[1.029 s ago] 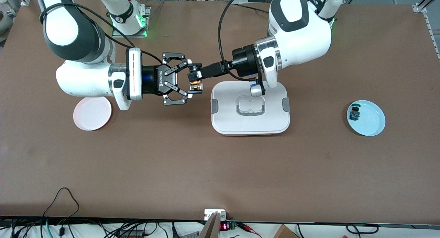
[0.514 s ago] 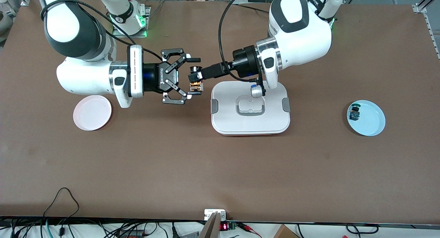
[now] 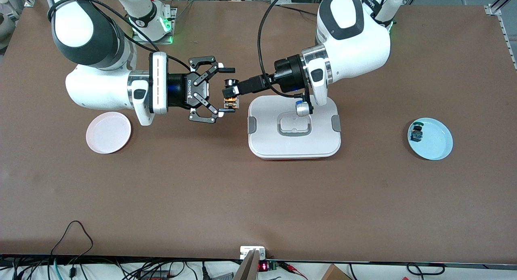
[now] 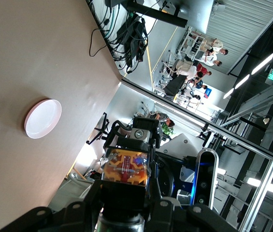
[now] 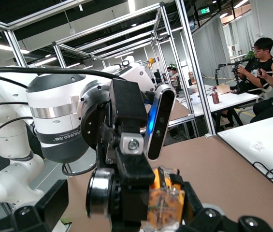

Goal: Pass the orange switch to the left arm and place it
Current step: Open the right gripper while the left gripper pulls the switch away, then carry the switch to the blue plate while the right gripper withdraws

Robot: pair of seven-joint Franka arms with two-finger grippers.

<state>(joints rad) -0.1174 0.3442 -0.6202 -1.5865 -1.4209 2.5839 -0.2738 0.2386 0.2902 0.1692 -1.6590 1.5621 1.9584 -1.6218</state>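
Above the counter: both claws meet in the air over the bare brown counter (image 3: 258,199), beside the box, toward the right arm's end.
Orange switch: the orange switch (image 3: 230,99) hangs in the air between the two claws, its tan-orange body showing in both wrist views (image 4: 125,167) (image 5: 164,202).
Left claw: the left claw (image 3: 234,95), narrow and black, is clenched on the orange switch.
Right claw: the right claw (image 3: 226,90) has its black linked fingers spread wide, one on either side of the switch, not gripping it.
Box: the box (image 3: 294,128) sits on the counter with its lid on, under the left arm's wrist.
Pink plate: the pink plate (image 3: 108,132) lies on the counter below the right arm's forearm.
Blue plate: the blue plate (image 3: 434,142) lies toward the left arm's end, with a small blue-green switch (image 3: 416,133) on it.
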